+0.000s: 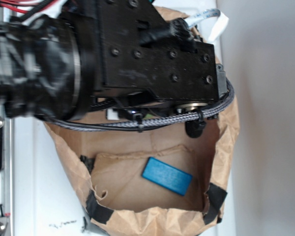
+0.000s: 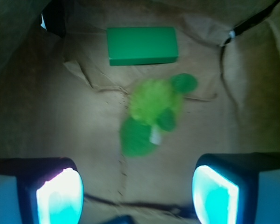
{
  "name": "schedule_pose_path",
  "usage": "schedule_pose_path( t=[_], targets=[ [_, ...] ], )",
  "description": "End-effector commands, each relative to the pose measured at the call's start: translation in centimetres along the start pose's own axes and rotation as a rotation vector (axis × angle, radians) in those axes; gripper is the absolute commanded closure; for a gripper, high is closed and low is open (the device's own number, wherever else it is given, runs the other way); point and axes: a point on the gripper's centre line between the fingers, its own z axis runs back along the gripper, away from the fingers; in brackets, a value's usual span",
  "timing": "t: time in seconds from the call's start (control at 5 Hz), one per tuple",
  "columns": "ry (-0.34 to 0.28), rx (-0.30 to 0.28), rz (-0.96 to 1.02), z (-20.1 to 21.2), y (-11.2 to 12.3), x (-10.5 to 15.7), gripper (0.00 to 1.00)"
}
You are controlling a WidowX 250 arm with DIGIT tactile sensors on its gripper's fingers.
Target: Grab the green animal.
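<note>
In the wrist view the two fingers (image 2: 60,196) sit at the bottom corners, spread wide apart with nothing between them, so the gripper (image 2: 137,198) is released and empty. Just beyond them, on the crumpled brown paper floor of the bag (image 2: 46,116), lies the green animal (image 2: 154,112), a fuzzy yellow-green toy, slightly blurred, roughly centred between the fingers but apart from both. Farther back, near the bag's far wall, a flat green block (image 2: 142,45) lies close to the toy without clearly touching it. This looks like the approach step: the next move calls for advancing over the toy, lowering and clenching on it alone. From the exterior view, the arm (image 1: 137,54) hides the toy; only a blue block (image 1: 167,176) shows.
</note>
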Motion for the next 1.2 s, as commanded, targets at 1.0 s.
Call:
schedule_pose_path(
  t=[1.0],
  targets=[
    [-0.106,0.049,0.105,-2.3,4.8,3.2,0.00]
  ],
)
